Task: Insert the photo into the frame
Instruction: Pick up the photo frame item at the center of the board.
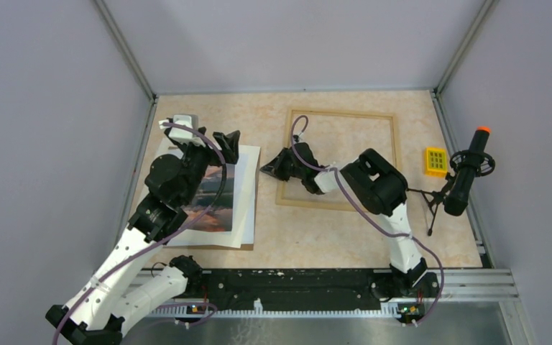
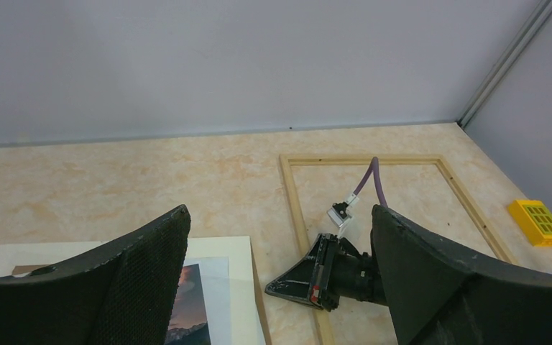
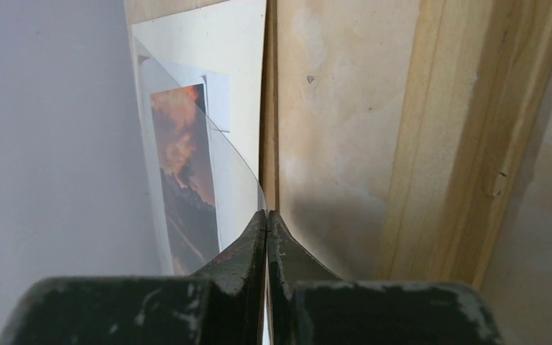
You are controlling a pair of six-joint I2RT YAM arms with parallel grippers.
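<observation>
The photo (image 1: 212, 205) lies at the left on a white mat (image 1: 248, 205), under my left arm. It also shows in the left wrist view (image 2: 187, 305) and the right wrist view (image 3: 183, 158). The light wood frame (image 1: 341, 113) lies flat to its right, with bare table inside it. My left gripper (image 1: 228, 146) is open and empty above the mat's far right corner. My right gripper (image 1: 266, 169) reaches left across the frame's left rail (image 3: 438, 144). It is shut (image 3: 267, 213) on the edge of a thin clear sheet (image 3: 233, 162) that curves up off the photo.
A brown backing board's edge (image 3: 269, 108) shows under the mat. A yellow block (image 1: 435, 160) lies right of the frame. A black tool with an orange tip (image 1: 467, 172) stands on a stand at the right wall. Grey walls enclose the table.
</observation>
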